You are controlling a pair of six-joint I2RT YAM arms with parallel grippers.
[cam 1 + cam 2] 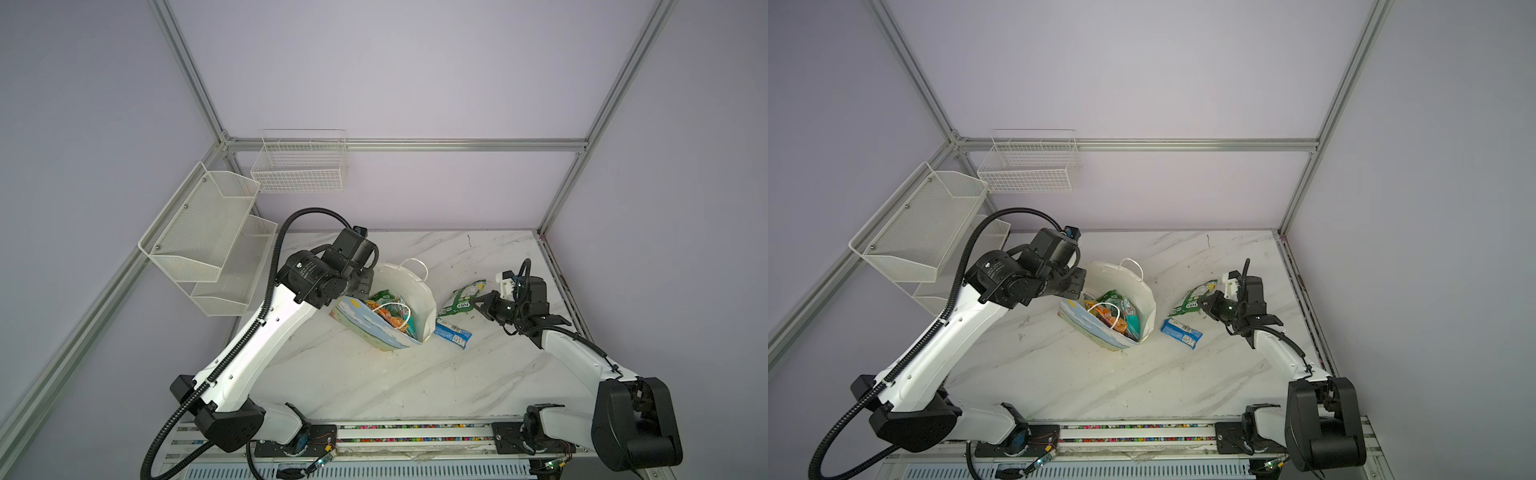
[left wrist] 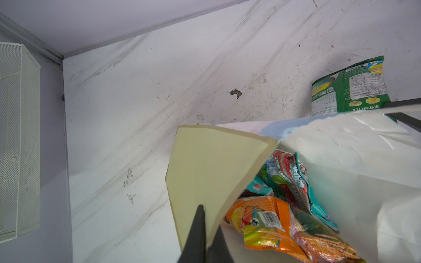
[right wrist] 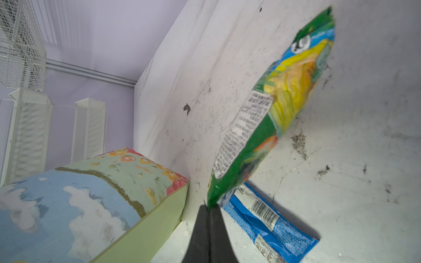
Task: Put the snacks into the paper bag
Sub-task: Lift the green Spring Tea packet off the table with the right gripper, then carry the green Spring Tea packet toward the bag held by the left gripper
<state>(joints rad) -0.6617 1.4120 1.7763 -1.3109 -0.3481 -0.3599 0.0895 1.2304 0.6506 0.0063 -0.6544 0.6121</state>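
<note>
While pinched, green bag (image 2: 348,91) reads SPRING TEA.

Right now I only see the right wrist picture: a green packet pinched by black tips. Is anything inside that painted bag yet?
Observer: Yes. The paper bag has several snacks in it, an orange packet and a teal packet among them.
Operator: Does the bag stand open by itself?
Observer: No. The left gripper is shut on the bag's side edge and holds the mouth open.
</note>
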